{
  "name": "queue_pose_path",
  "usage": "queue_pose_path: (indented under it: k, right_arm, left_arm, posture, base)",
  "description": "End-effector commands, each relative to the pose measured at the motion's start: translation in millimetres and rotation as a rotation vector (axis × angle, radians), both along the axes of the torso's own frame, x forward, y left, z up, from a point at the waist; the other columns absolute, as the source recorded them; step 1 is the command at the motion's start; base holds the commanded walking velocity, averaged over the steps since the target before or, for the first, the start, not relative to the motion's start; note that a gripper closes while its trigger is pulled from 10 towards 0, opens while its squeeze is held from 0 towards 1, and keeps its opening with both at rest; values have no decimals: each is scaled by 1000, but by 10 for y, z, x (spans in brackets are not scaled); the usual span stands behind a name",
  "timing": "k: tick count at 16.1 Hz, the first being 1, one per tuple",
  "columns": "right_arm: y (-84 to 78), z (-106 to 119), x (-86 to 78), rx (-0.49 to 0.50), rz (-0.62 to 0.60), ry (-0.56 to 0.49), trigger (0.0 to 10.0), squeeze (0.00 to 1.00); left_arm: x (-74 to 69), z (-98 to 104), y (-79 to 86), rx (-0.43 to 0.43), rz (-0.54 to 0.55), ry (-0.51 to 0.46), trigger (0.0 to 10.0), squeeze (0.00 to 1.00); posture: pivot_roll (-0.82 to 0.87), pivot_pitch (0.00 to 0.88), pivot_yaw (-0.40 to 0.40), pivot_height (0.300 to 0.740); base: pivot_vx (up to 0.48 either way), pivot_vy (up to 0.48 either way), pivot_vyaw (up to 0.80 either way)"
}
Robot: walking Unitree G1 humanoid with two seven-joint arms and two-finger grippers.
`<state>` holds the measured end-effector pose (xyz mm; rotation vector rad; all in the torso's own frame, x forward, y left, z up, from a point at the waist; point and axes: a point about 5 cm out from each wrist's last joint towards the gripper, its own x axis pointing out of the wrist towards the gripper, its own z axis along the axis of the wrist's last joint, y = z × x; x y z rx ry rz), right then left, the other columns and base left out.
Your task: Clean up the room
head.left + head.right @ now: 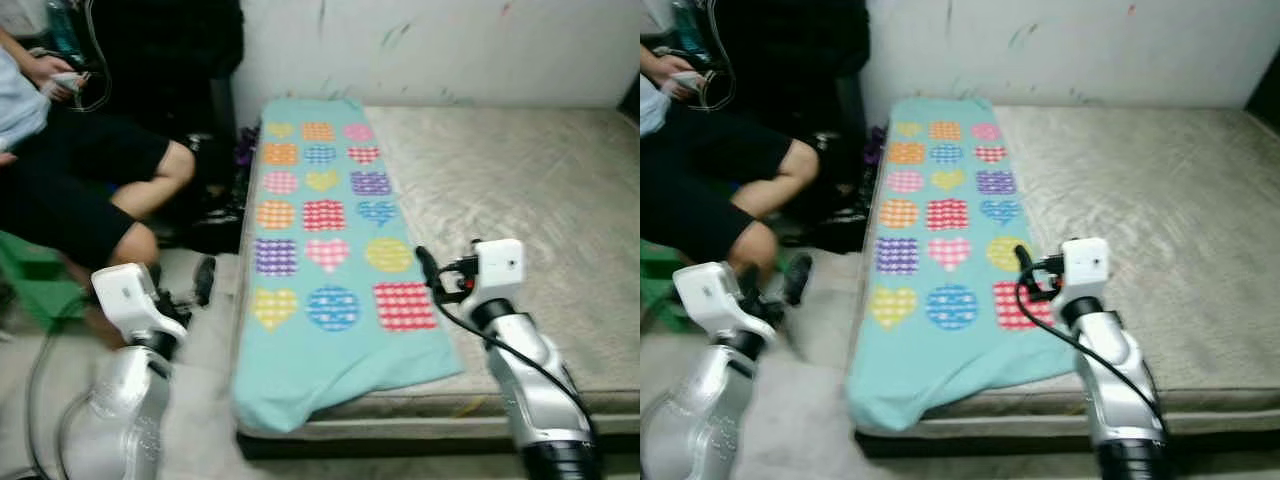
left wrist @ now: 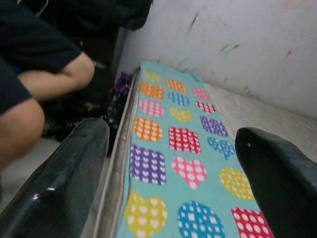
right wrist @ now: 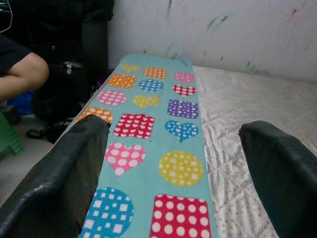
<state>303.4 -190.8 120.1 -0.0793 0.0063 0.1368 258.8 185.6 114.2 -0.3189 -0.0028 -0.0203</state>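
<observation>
Left gripper (image 2: 171,183): fingers spread wide, holding nothing, off the mattress's left edge, above the floor.
Right gripper (image 3: 173,173): fingers apart, nothing held, above the cloth's near right corner.
Cloth: long turquoise fabric with coloured dotted hearts, circles and squares (image 1: 320,260), lying flat along the left strip of the mattress, near end drooping over the edge.
Mattress: beige quilted mattress (image 1: 520,200), against a white wall (image 1: 430,50).
Person: seated at left, bare knee (image 1: 172,160) beside a black bag (image 3: 64,74).
</observation>
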Motion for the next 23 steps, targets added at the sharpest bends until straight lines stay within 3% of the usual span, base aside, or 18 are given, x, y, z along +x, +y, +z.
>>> queue_pose_path:
  k: [1, 4, 7, 10, 11, 14, 16, 17, 20, 23]
  right_arm:
    - [-42, 6, -21, 2, -13, -3, 10000, 0]
    - [-37, -43, -68, 6, -15, 20, 10000, 0]
    - [-68, -67, -92, 0, -23, 29, 10000, 0]
    - [-150, -11, -110, -13, -68, -27, 10000, 0]
    - [-247, 19, -141, -27, -130, -62, 10000, 0]
    - [-383, 11, -263, -40, -161, -79, 10000, 0]
    - [-489, -20, -438, -37, -158, -51, 10000, 0]
    - [-507, -36, -456, -45, -171, -43, 10000, 0]
    - [-478, -99, -561, -17, -150, -8, 10000, 0]
    - [-363, -122, -507, 5, -120, 16, 10000, 0]
  left_arm:
    - [10, 44, -44, 17, -21, -17, 10000, 0]
    - [-4, 39, -11, 18, -12, -17, 10000, 0]
    - [-2, 40, -8, 22, -10, -17, 10000, 0]
    - [-15, 17, 68, 53, 30, -13, 10000, 0]
    - [-29, 16, 146, 80, 86, -15, 10000, 0]
    - [-154, -19, 281, 91, 148, 8, 10000, 0]
    - [-329, -115, 368, 117, 165, 50, 10000, 0]
    - [-337, -133, 376, 116, 172, 56, 10000, 0]
    - [-276, -131, 313, 103, 140, 50, 10000, 0]
    - [-232, -67, 311, 100, 132, 28, 10000, 0]
  posture:
    - [-102, 28, 15, 740]
    - [-102, 30, 13, 740]
    - [-106, 33, 13, 740]
    - [-104, 35, 13, 740]
    - [-100, 31, 8, 740]
    - [-98, 25, 4, 740]
    - [-98, 20, 2, 740]
    - [-99, 18, 3, 740]
    - [-108, 0, 12, 740]
    - [-83, 0, -6, 740]
  base:
    - [0, 0, 0]
    - [0, 0, 0]
    - [0, 0, -800]
    - [0, 0, -152]
    - [0, 0, 0]
    - [0, 0, 0]
    - [0, 0, 0]
    - [0, 0, 0]
    - [0, 0, 0]
    - [0, 0, 0]
